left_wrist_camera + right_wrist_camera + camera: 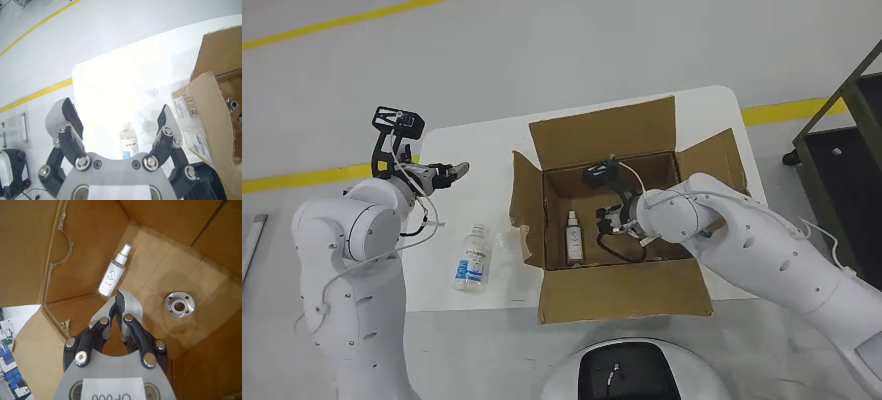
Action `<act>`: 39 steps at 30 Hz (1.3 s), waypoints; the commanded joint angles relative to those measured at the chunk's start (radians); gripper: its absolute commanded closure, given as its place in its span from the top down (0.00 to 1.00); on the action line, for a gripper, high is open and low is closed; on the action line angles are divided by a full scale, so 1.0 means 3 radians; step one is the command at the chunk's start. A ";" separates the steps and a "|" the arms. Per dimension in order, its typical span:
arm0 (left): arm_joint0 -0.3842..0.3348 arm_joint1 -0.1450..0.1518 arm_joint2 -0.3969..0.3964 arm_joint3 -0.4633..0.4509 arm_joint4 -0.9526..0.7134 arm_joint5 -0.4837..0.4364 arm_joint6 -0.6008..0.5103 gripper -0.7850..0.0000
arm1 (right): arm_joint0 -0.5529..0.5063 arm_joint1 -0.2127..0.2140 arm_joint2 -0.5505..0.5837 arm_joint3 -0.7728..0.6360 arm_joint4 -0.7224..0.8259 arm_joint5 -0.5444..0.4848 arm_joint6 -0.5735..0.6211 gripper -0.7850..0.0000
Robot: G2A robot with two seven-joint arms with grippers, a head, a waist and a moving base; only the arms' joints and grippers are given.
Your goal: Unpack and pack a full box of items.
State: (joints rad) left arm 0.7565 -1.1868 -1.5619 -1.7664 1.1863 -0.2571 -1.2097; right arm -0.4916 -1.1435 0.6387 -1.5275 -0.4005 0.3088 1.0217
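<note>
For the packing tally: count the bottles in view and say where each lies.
2. A clear bottle lies on the table beside the box; a white spray bottle lies on the box floor by a wall. Part of that floor is hidden, so more may be there.

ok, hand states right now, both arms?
Left hand: open, empty, above the table.
Right hand: closed, holding nothing, inside the box.
</note>
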 commanded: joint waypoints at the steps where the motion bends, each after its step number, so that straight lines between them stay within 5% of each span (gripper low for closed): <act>1: 0.0000 0.0000 0.0000 0.0000 0.0000 0.0000 0.0000 1.00 | -0.0004 0.0002 0.0005 -0.0005 0.0002 -0.0003 0.0001 0.00; 15: 0.0000 0.0000 0.0000 0.0000 0.0000 0.0000 0.0000 1.00 | -0.0056 -0.0006 -0.0025 -0.0034 -0.0107 0.0036 -0.0075 0.00; 26: 0.0000 0.0000 0.0000 0.0000 0.0000 0.0000 0.0000 1.00 | -0.0103 -0.0177 -0.0272 -0.0365 -0.0632 0.1221 -0.0346 0.00; 37: 0.0000 0.0000 0.0000 0.0000 0.0000 0.0000 0.0000 1.00 | -0.0056 -0.0425 -0.0459 -0.0029 -0.0748 0.1585 -0.0611 0.00; 38: 0.0000 0.0000 0.0000 0.0000 0.0000 0.0000 0.0000 1.00 | -0.0064 -0.0444 -0.0450 0.0002 -0.0707 0.1569 -0.0632 0.14; 39: 0.0000 0.0000 0.0000 0.0000 0.0000 0.0000 0.0000 1.00 | -0.0064 -0.0461 -0.0450 0.0053 -0.0689 0.1543 -0.0643 0.38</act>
State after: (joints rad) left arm 0.7565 -1.1868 -1.5619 -1.7664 1.1863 -0.2571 -1.2097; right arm -0.5103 -1.2776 0.5029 -1.5241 -0.6144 0.7789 0.8315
